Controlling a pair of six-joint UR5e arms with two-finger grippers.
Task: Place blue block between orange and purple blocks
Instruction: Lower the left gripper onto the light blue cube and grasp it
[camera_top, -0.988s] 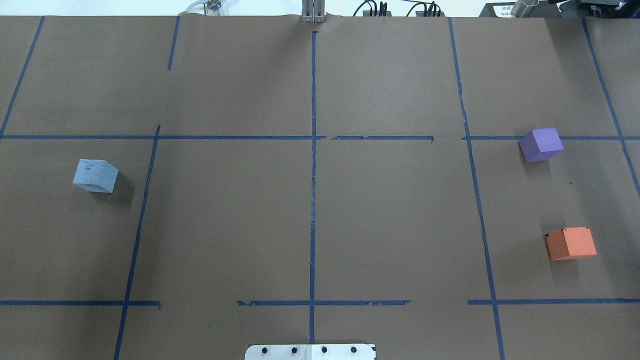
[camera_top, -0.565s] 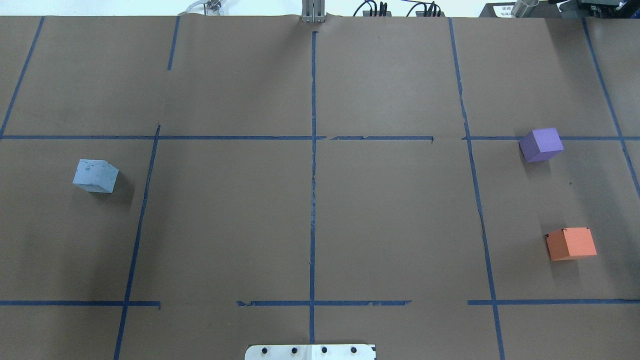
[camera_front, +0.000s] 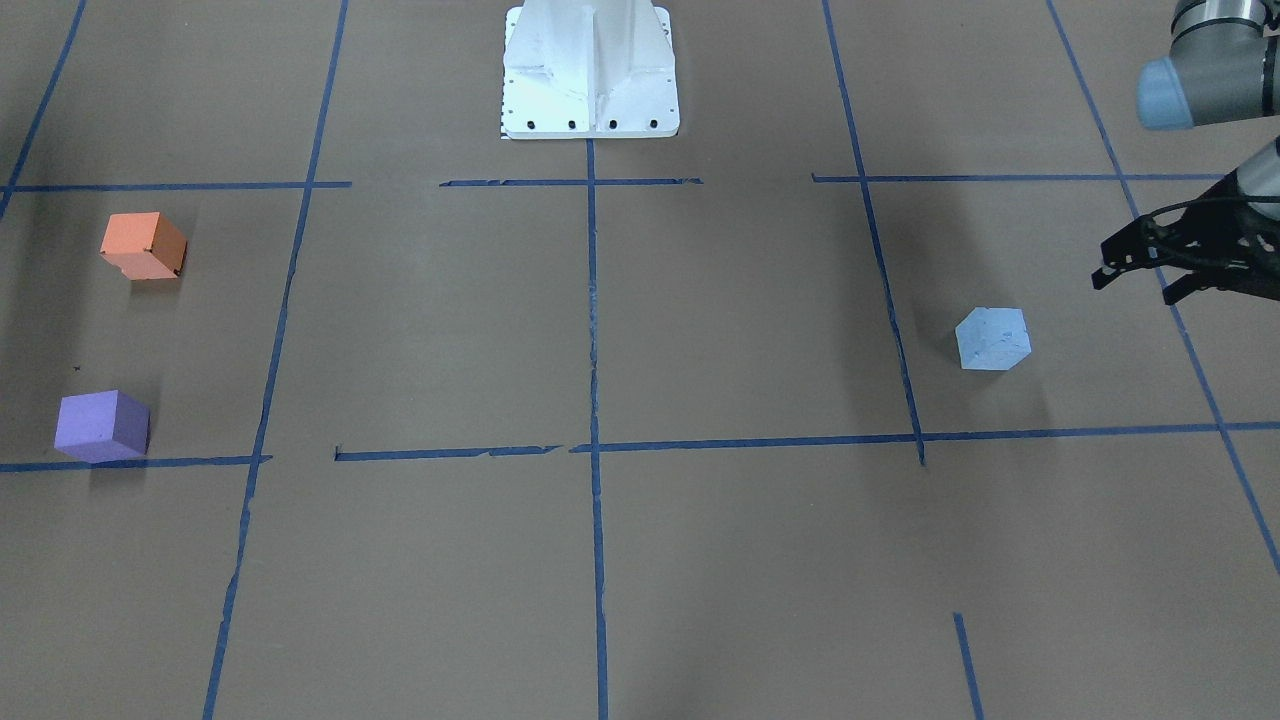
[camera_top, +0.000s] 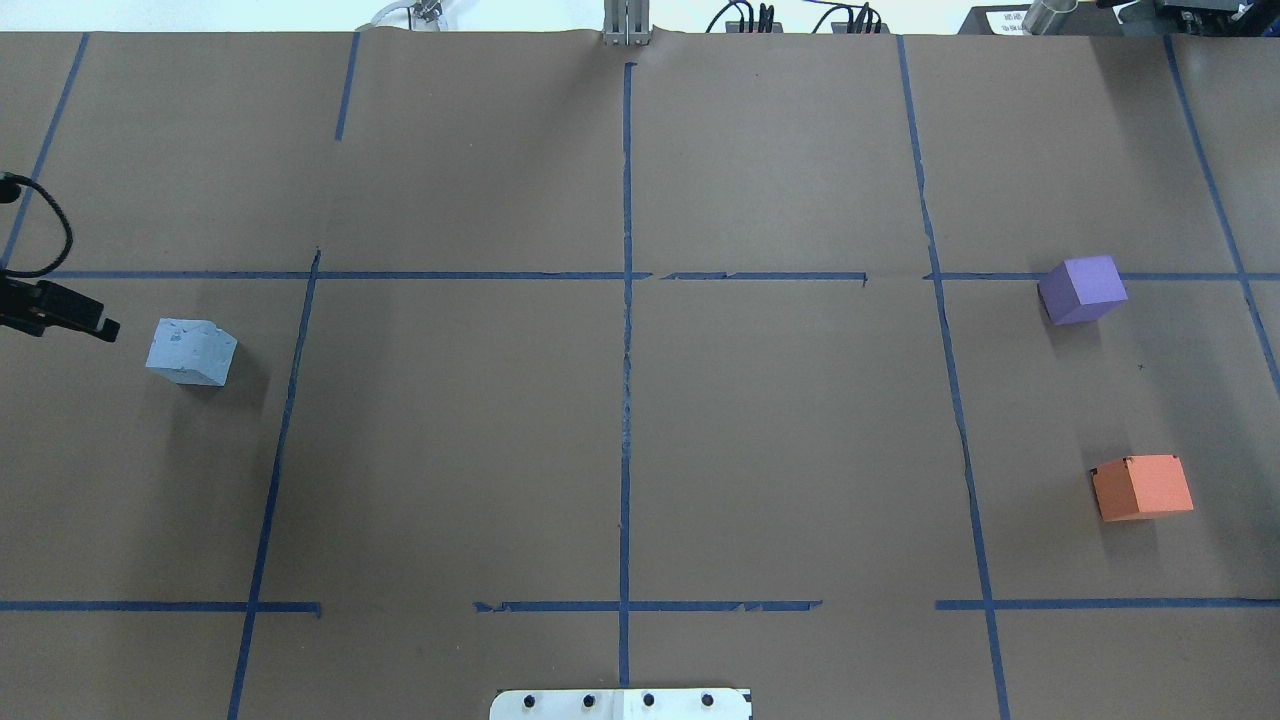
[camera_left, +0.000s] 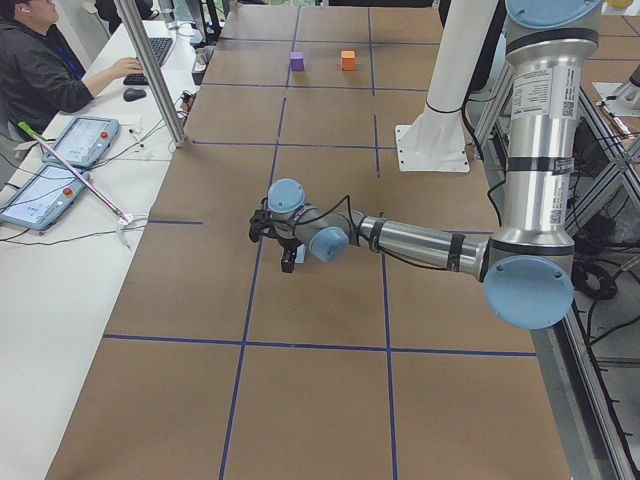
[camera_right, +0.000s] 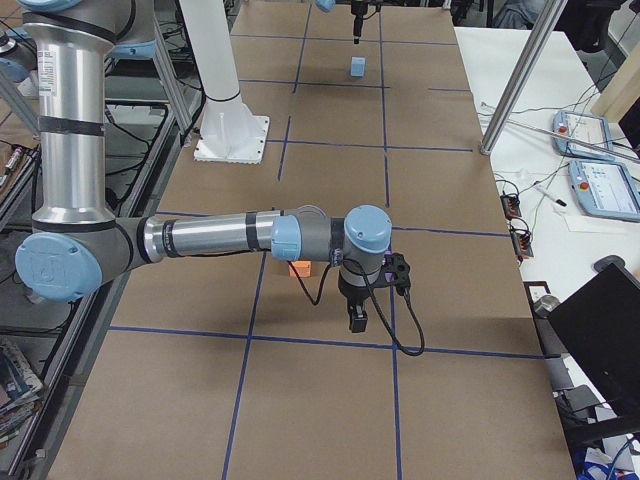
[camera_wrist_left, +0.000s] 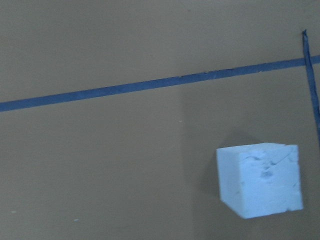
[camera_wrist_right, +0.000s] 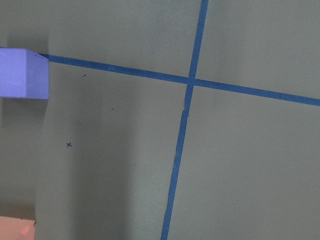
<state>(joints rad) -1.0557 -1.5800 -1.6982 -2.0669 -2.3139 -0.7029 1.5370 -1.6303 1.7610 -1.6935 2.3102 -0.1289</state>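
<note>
The pale blue block (camera_top: 190, 352) sits on the left part of the brown table; it also shows in the front view (camera_front: 992, 339) and low right in the left wrist view (camera_wrist_left: 260, 180). My left gripper (camera_front: 1132, 285) is open and empty, with the block on the table off its inner side; one finger (camera_top: 95, 325) shows at the overhead view's left edge. The purple block (camera_top: 1082, 290) and the orange block (camera_top: 1142, 487) stand apart on the right. My right gripper (camera_right: 357, 320) hovers near the orange block (camera_right: 298, 268); it is open.
Blue tape lines (camera_top: 626, 400) divide the table into a grid. The white robot base plate (camera_front: 590, 70) sits at the robot's edge. An operator (camera_left: 40, 70) sits at a desk with tablets beyond the far side, and a metal post (camera_left: 150, 70) stands there.
My left gripper has come into the overhead view from the left edge, beside the blue block. None of the blocks has moved.
</note>
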